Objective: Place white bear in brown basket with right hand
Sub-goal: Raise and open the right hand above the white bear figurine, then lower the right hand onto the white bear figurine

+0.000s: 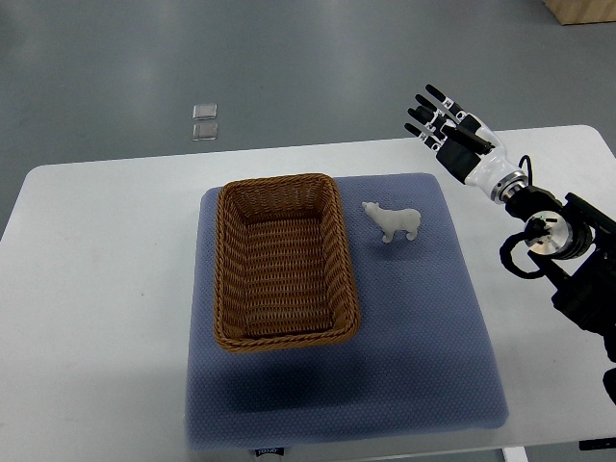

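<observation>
The white bear (393, 222) stood upright on the blue mat (423, 327), just beside the right wall of the brown basket (286, 260) but not touching it, its head turned toward the basket. I judged it a small, light, rigid figure, probably smooth and a little slippery, so a pinch across its back and belly seemed the surest hold; the legs and snout looked too thin to trust. My right hand (452, 135) hung well apart from it, up past the far right corner of the mat, fingers spread and holding nothing. The mat looked soft and textured, so the bear could tip if nudged rather than slide. The basket was empty and open-topped, with plenty of room. The mat lay on a white table (96, 289); grey floor (289, 58) showed beyond.
</observation>
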